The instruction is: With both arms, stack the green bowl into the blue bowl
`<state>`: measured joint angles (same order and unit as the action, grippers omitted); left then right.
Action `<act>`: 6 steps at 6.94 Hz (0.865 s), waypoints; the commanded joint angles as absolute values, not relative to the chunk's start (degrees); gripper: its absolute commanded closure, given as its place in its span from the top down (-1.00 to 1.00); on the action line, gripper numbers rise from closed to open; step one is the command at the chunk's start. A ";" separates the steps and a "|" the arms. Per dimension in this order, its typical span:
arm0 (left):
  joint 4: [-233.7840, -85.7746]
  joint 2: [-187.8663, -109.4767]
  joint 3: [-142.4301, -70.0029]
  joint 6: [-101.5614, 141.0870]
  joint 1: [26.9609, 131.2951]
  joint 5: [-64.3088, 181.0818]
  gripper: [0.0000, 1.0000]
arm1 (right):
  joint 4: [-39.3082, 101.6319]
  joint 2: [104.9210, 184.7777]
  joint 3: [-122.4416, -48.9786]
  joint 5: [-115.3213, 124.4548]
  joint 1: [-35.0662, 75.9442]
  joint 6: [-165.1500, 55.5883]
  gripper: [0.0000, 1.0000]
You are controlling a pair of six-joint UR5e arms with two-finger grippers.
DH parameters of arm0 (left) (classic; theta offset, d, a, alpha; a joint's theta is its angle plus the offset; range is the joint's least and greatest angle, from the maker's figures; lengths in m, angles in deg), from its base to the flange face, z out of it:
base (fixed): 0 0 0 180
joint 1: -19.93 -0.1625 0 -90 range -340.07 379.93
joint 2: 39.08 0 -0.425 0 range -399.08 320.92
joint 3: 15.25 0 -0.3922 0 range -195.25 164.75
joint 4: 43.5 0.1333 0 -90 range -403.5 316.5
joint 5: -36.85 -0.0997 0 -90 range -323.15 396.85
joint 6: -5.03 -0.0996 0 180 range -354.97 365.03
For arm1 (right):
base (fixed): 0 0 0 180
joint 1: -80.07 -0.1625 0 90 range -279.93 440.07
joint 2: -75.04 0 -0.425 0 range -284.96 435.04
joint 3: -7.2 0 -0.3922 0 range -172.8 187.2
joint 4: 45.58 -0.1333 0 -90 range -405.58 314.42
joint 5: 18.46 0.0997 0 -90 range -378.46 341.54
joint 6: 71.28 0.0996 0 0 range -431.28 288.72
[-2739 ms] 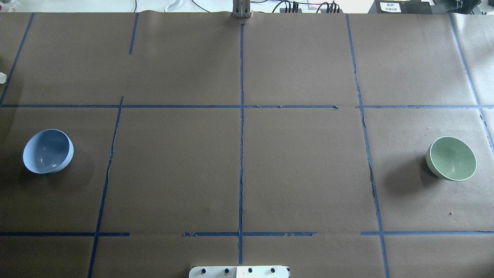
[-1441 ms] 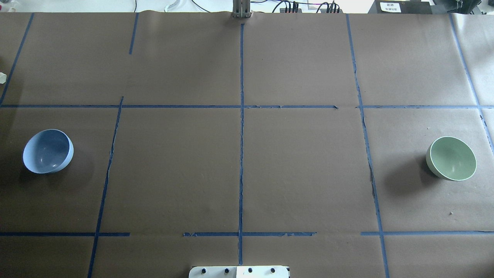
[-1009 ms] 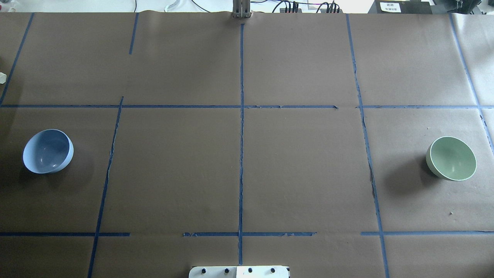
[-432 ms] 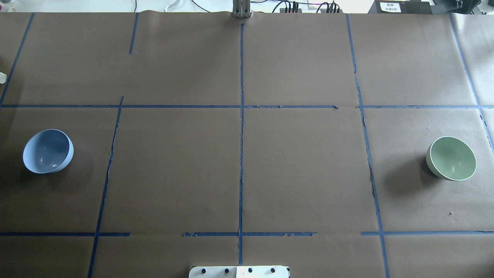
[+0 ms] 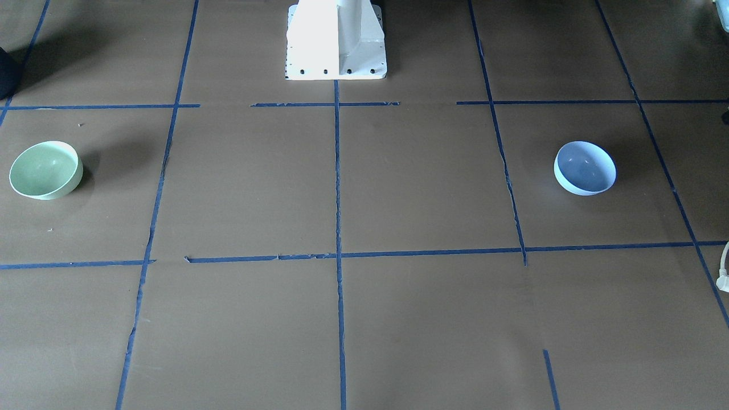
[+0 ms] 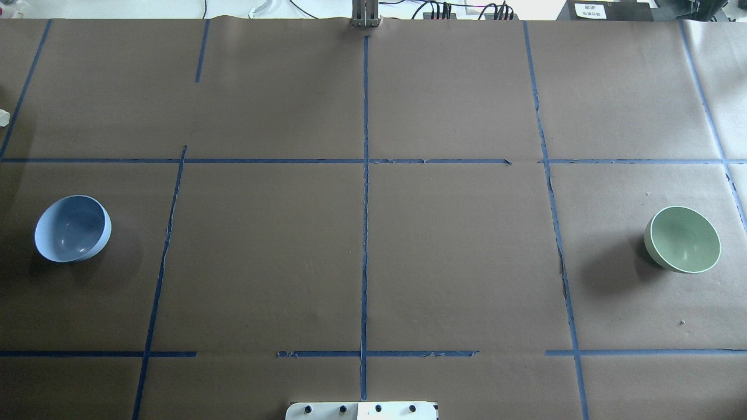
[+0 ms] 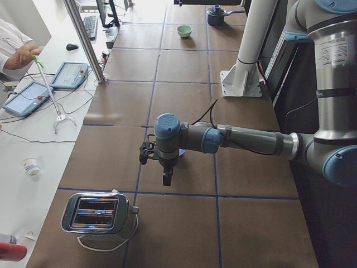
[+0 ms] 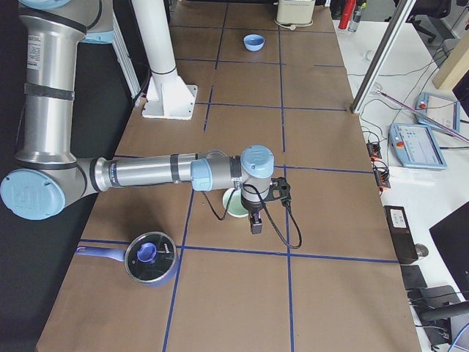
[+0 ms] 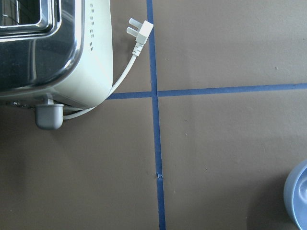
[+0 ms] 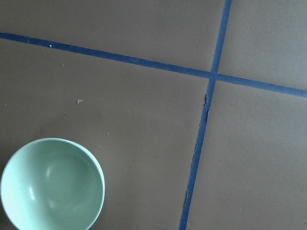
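Front-facing view: the round, glossy mint-green bowl (image 5: 45, 169) stands upright on the brown paper-covered table (image 5: 398, 188), far out to the robot's right of the white pedestal base (image 5: 336, 40). The round, pale periwinkle-blue bowl (image 5: 585, 168) stands equally far out to the base's left.
Overhead view: both bowls lie forward of the base and well apart.
Left-end view: the black left gripper (image 7: 166, 181) points down near the blue bowl, on the side away from the base. I cannot tell how its jaws stand. The chrome toaster (image 7: 100, 215) sits farther out.
Right-end view: the black right gripper (image 8: 255, 227) points down just beside the green bowl. Its jaws are unreadable too. A blue glass-lidded saucepan (image 8: 150, 258) is nearby.
Left wrist view: the blue bowl's rim shows at the lower right. The toaster and its white plug (image 9: 139, 33) are at the upper left.
Right wrist view: the green bowl, empty, is at the lower left.
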<state>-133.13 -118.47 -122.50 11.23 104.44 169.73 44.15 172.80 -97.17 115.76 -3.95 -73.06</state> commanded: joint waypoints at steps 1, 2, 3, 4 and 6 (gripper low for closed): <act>-132.09 -117.56 -123.18 16.32 98.47 172.64 1.00 | 44.15 173.04 -97.22 118.46 -3.95 -73.13 1.00; -136.27 -117.91 -123.00 22.37 90.59 172.30 1.00 | 44.06 173.04 -97.30 118.57 -3.95 -73.13 1.00; -144.58 -118.00 -119.61 28.79 87.99 172.38 1.00 | 44.06 173.04 -97.30 118.57 -3.87 -73.13 1.00; -157.54 -118.26 -113.66 35.72 84.57 172.21 0.99 | 44.06 172.95 -97.30 118.57 -3.78 -73.21 1.00; -169.42 -121.33 -107.90 46.92 82.25 172.12 0.99 | 44.06 172.95 -97.22 118.74 -3.51 -73.22 1.00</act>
<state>-162.69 -119.77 -111.12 40.85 83.89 172.16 44.07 172.96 -97.26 118.64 -3.65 -73.21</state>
